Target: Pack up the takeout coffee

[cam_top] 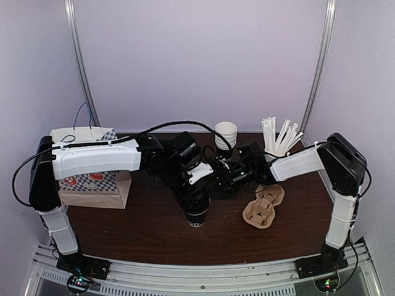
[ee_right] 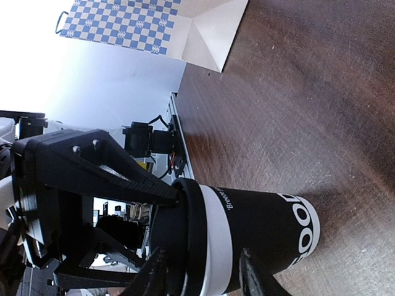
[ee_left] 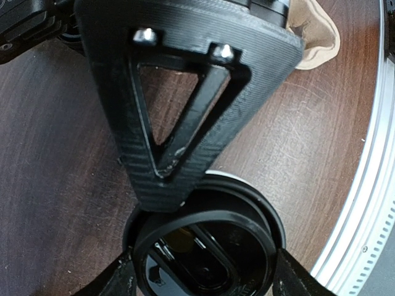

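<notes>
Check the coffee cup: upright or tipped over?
Upright: the cup stands base-down on the table, lid on top.

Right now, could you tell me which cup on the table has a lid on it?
The black cup near the table's front, at the left pincer, wears a black lid; the stacked white cups at the back are open-topped.

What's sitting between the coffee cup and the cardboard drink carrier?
Nothing. In the top external view, only bare wood table separates the coffee cup from the cardboard carrier.
</notes>
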Robot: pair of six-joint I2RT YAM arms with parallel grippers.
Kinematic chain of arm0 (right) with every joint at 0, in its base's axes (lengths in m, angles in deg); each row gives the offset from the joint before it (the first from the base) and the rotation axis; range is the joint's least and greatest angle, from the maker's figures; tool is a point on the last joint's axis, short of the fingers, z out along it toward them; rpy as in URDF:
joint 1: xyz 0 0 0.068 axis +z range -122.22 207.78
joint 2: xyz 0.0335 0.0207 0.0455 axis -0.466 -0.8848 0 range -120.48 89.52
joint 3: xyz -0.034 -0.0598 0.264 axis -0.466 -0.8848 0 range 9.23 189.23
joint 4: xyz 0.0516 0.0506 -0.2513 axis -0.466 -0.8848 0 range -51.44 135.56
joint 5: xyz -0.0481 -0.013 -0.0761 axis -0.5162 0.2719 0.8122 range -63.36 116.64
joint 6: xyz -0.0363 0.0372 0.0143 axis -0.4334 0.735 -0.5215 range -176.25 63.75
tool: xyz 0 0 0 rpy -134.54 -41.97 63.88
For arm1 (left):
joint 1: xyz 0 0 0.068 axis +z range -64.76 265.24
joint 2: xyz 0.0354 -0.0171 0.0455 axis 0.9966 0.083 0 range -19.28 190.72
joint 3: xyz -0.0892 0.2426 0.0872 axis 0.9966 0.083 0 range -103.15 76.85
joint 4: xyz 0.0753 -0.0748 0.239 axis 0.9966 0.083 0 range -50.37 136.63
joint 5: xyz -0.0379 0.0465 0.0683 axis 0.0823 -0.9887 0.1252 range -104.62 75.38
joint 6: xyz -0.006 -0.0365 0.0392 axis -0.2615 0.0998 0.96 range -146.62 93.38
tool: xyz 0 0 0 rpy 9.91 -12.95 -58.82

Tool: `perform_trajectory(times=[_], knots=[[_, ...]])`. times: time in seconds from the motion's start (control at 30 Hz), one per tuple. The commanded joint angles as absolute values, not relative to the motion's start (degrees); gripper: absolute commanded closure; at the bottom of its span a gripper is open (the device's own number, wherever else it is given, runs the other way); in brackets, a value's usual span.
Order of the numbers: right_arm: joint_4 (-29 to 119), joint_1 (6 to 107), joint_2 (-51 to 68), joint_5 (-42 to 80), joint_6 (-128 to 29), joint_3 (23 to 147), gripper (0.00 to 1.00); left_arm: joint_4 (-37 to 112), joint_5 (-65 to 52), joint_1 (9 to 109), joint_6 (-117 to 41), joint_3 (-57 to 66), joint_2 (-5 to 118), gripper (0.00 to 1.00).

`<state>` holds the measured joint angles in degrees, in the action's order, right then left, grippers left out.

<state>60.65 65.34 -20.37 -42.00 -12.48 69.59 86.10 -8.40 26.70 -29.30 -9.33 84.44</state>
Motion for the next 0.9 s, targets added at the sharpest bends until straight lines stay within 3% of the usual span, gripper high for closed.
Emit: perform_trajectory(times=[0.0,0.5,0.57,0.7,0.87], knots=[[53.8,67.8,-18.2,-45.4,-19.3,68.3,0.62,85.6,-8.6,26.9,-30.1,-6.7,86.8,0.29],[44.3,69.3,-19.7,-42.9,-24.6,68.6,0.83,84.8,-8.2,26.9,-31.0,-6.3,86.4,0.25],[44.3,69.3,-19.6,-44.3,-24.2,69.0,0.80,84.2,-7.7,26.9,-31.0,-5.8,86.0,0.25],[43.4,69.3,-18.2,-45.4,-23.8,69.6,0.63,81.9,-5.2,26.9,-31.0,-4.5,84.5,0.24],[41.5,69.4,-16.6,-45.0,-25.1,68.5,0.67,79.5,-4.0,26.9,-31.3,-3.1,84.2,0.24]])
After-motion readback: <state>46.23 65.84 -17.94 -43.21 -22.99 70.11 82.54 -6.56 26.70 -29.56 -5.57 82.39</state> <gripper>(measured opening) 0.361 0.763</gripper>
